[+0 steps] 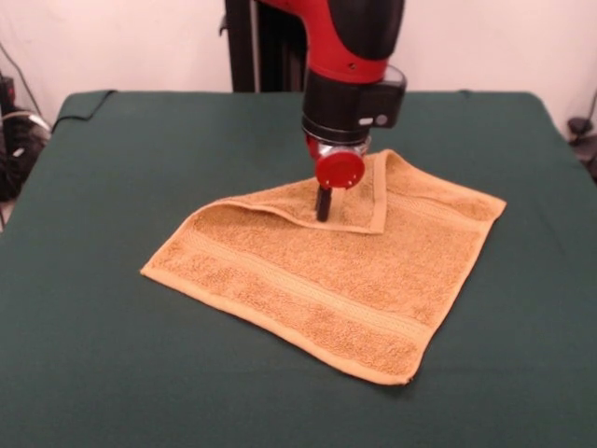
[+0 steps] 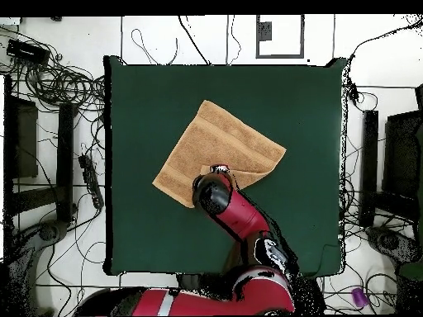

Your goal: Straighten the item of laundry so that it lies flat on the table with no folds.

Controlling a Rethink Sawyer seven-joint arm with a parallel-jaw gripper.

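1. One small square orange-tan terry towel (image 1: 317,280), paler woven bands, lies mid-table on one dark green cloth-covered rectangular table (image 1: 93,355); its far corner is folded over onto itself.
2. One red-and-black arm's gripper (image 1: 324,210) touches the folded flap; whether parted or closed, cannot tell.

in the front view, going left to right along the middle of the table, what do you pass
bare green table → left corner of the towel → folded-over flap → the robot's hand pressing down at the flap → right corner of the towel → bare table again
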